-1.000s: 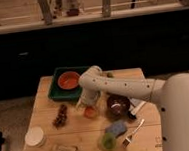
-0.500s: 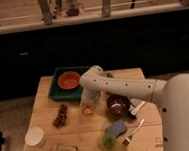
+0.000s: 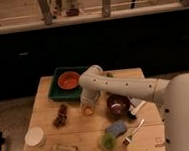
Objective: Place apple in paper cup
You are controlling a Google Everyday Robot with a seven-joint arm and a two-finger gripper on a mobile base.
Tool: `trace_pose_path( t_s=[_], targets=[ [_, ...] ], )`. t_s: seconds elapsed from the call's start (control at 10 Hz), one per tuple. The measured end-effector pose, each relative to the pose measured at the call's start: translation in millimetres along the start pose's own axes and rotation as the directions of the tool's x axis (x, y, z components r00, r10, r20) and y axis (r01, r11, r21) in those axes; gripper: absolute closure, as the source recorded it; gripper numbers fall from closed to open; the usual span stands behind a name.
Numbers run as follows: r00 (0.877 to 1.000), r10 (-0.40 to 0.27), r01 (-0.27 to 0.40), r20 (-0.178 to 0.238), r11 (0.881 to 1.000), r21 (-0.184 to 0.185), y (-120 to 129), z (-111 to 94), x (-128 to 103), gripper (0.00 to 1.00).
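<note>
Hardly moved is the gripper (image 3: 87, 107) since a second ago, and the apple (image 3: 88, 110) has stayed put too, around the table's middle. Now the fruit sits right at the tip of the arm, tucked under it, on the wooden table (image 3: 84, 136). Whether the fingers are clamped on it or loose, I cannot tell from here; the arm's white casing covers them.

Over at the near left corner stands the paper cup (image 3: 34, 137), well apart from the apple, with the grapes lying between the two. Behind the arm there's a green tray (image 3: 54, 88) holding an orange dish (image 3: 68, 80). Right of the apple sits a dark bowl (image 3: 119, 104), and nearer the front a green cup (image 3: 109, 141) and a fork (image 3: 133, 132).
</note>
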Motion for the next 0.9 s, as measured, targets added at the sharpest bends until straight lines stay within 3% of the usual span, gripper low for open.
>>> trace_pose_path(
  t_s=[0.4,0.9],
  targets=[
    [0.998,-0.061,0.061,-0.036,0.998,0.018,-21,-37,-19,1.0],
    [0.986,-0.169,0.169,-0.008,0.985,0.046,-45,-68,-41,1.0]
  ],
)
